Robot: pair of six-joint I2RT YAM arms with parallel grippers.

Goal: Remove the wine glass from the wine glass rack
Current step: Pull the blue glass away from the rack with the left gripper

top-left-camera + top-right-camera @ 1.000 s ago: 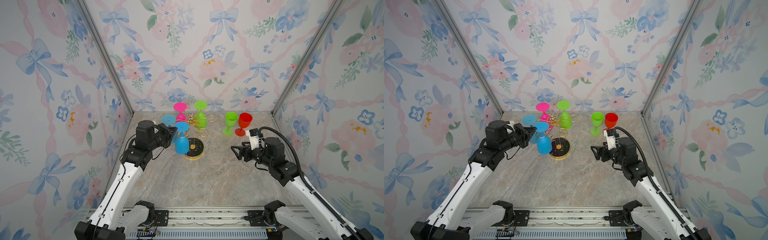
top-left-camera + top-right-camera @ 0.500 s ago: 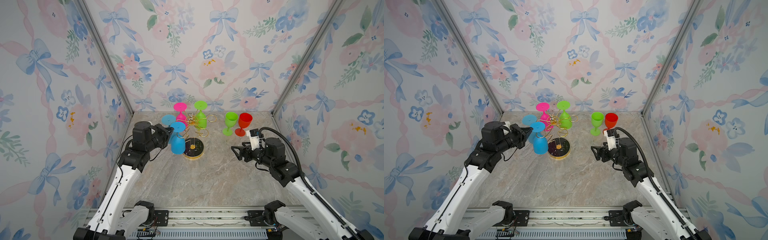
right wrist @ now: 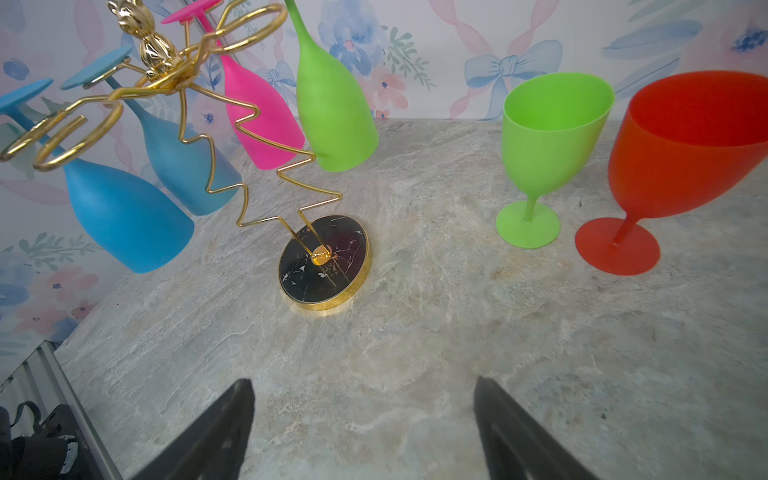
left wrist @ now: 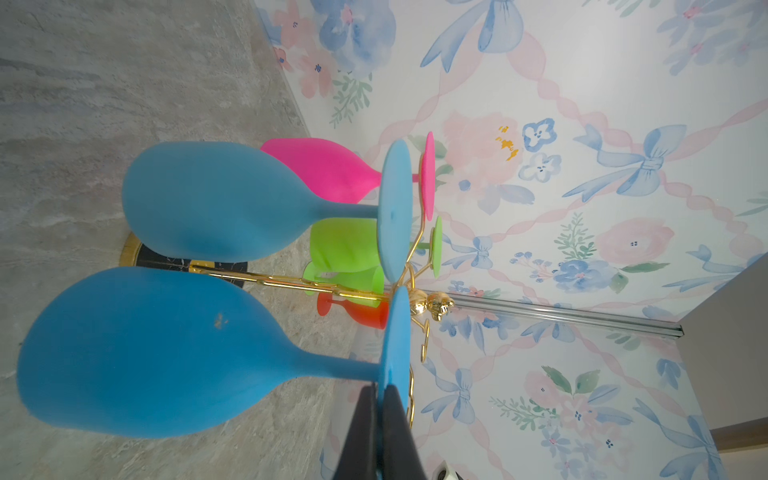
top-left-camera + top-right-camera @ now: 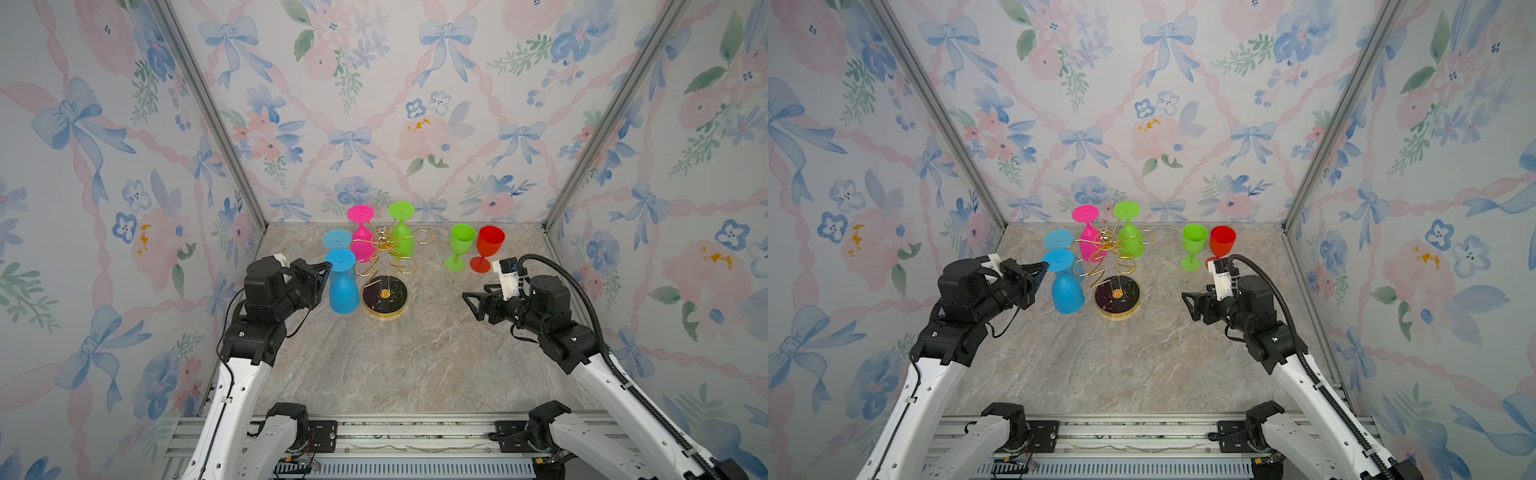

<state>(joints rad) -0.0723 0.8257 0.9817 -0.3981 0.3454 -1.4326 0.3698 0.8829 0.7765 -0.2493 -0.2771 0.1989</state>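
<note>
The gold wire wine glass rack [image 5: 384,297] [image 5: 1116,296] [image 3: 324,262] stands on its round black base at the back middle. My left gripper [image 5: 328,266] [image 5: 1045,266] [image 4: 380,388] is shut on the foot rim of a blue wine glass [image 5: 344,291] [image 5: 1066,293] [image 4: 145,353]. This glass hangs bowl-down just left of the base, beside the rack's near-left ring arms. A second blue glass [image 5: 337,240], a pink glass [image 5: 360,245] and a green glass [image 5: 401,241] hang on the rack. Right of the rack, my right gripper [image 5: 471,306] [image 5: 1190,306] [image 3: 361,382] is open over bare table, holding nothing.
An upright green glass [image 5: 461,245] [image 3: 552,141] and a red glass [image 5: 489,247] [image 3: 685,158] stand at the back right, just beyond my right arm. Floral walls close in the left, back and right sides. A metal rail [image 5: 382,432] runs along the front.
My left gripper has drawn the held blue glass leftward and a little nearer, away from the rack's stem. The right arm has not moved.
</note>
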